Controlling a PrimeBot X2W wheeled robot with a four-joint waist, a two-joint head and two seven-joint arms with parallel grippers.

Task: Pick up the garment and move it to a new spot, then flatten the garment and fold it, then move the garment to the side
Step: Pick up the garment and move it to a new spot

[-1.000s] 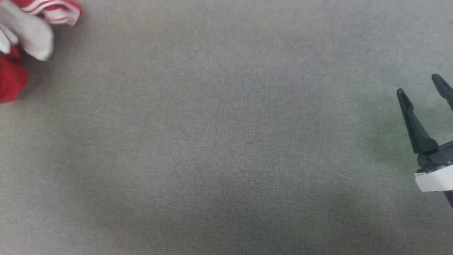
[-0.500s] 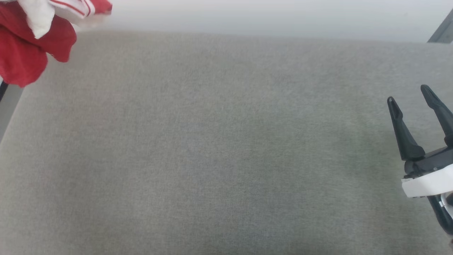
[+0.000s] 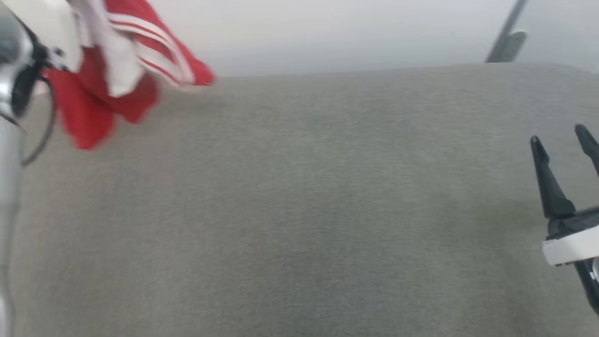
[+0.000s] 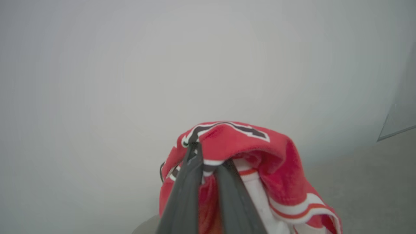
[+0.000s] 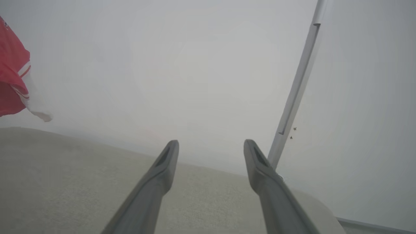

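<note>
Two claws: the left claw point(image 4: 210, 156) is pinched onto a bunched fold of the garment point(image 4: 260, 152); the right claw point(image 3: 559, 135) is spread wide and holds nothing.
Garment place: lifted clear of the tabletop point(image 3: 299, 210), hanging at about 10 o'clock in the head view, near the far left corner.
Key relation: from the right claw, at 3 o'clock, the garment lies toward 9 to 10 o'clock and well apart, so the left arm is the nearer.
Long axis: seemingly straight down from the grip, though motion blur leaves this uncertain.
Garment material: soft red cloth, limp and crumpled, with a white sleeve, red-white striped trim, and black white-edged lettering draped over the fingers.
Tabletop surface: flat, matte grey woven cover.
Likely next: setting the cloth down toward the centre, where both arms can reach it.
</note>
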